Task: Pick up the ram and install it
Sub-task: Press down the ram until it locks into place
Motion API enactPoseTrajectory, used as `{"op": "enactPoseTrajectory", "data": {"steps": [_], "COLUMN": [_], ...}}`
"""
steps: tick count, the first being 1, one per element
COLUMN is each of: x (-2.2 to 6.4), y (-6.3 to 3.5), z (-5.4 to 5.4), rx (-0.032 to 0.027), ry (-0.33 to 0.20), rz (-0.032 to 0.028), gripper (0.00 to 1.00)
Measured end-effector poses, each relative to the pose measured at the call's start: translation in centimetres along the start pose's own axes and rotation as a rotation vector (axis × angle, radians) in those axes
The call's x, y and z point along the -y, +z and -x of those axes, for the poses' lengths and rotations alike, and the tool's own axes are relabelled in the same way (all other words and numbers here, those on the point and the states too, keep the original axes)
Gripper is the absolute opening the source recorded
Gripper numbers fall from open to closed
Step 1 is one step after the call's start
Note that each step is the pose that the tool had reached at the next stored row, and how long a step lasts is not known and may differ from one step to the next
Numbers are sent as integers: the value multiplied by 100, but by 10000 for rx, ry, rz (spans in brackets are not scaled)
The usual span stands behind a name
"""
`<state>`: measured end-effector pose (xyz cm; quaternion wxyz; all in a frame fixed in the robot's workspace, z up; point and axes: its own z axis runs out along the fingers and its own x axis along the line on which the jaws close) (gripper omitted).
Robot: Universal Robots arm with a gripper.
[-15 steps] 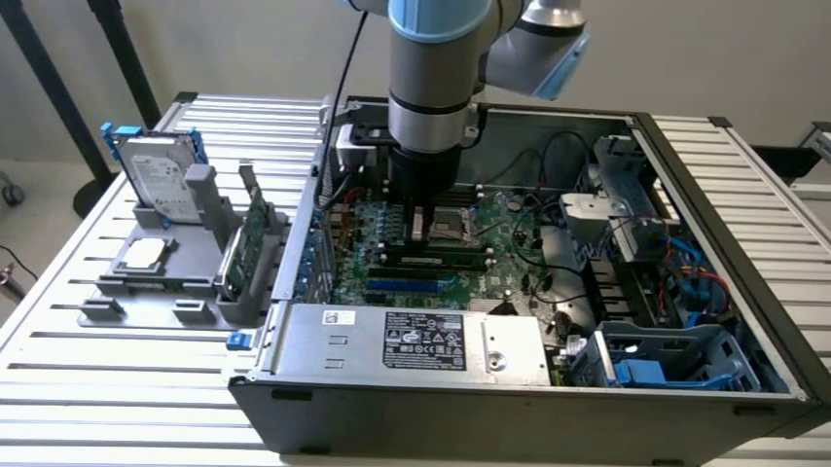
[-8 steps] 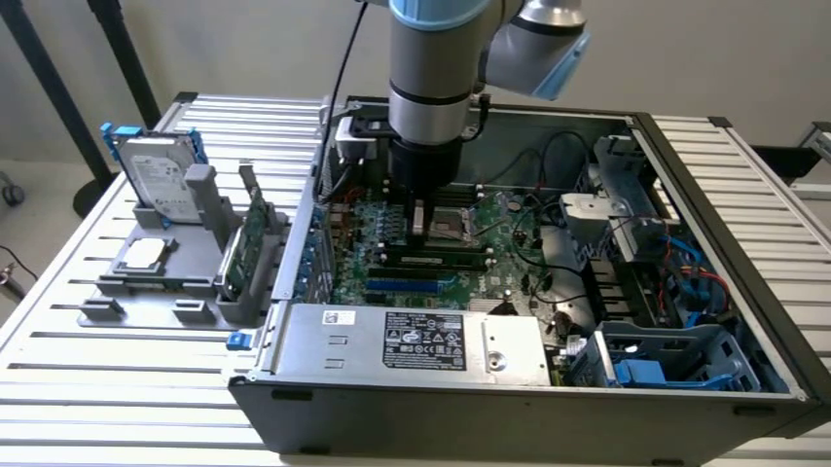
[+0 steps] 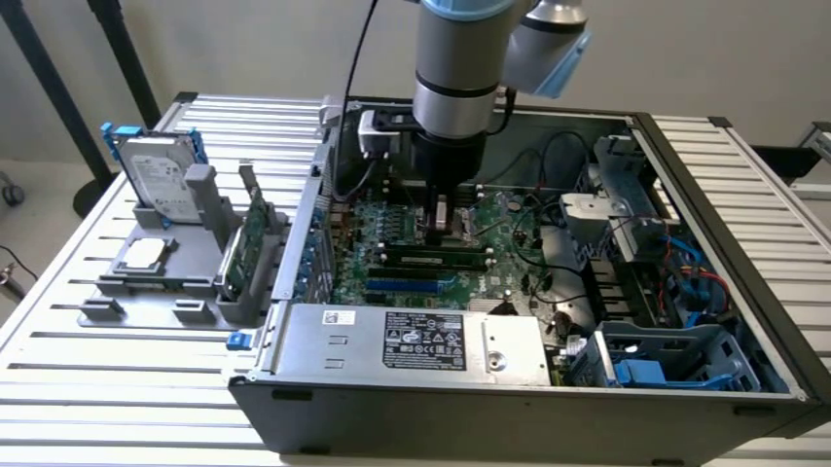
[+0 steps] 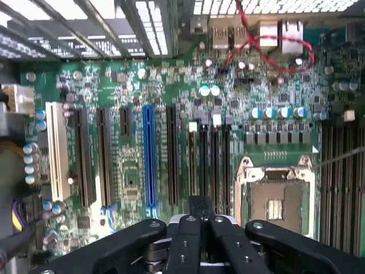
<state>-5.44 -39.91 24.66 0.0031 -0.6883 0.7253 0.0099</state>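
Note:
The ram (image 3: 435, 256) is a long dark green stick lying along a memory slot on the motherboard (image 3: 389, 229) inside the open computer case. My gripper (image 3: 442, 232) hangs straight down from the arm, its tips just above the ram's middle; whether they touch it I cannot tell. In the wrist view the gripper (image 4: 201, 205) is shut, its black fingers (image 4: 191, 240) pressed together with nothing between them, over the row of black memory slots (image 4: 208, 165).
A grey holder (image 3: 156, 277) on the exterior view's left carries a silver hard drive (image 3: 162, 175) with blue rails and a green expansion card (image 3: 253, 233). The power supply (image 3: 409, 341) sits at the case front. Cables (image 3: 571, 224) and a blue drive cage (image 3: 663, 360) crowd the right. The processor socket (image 4: 274, 200) lies beside the slots.

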Motion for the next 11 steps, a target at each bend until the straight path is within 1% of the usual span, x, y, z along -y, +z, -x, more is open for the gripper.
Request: {"op": "enactPoseTrajectory", "data": {"steps": [2, 3, 11], "x": [75, 91, 93], "y": [-5, -5, -6], "z": [2, 3, 3], "rx": [20, 28, 28], "ry": [-32, -43, -46], "rz": [2, 2, 2], "gripper": [11, 11, 11]}}
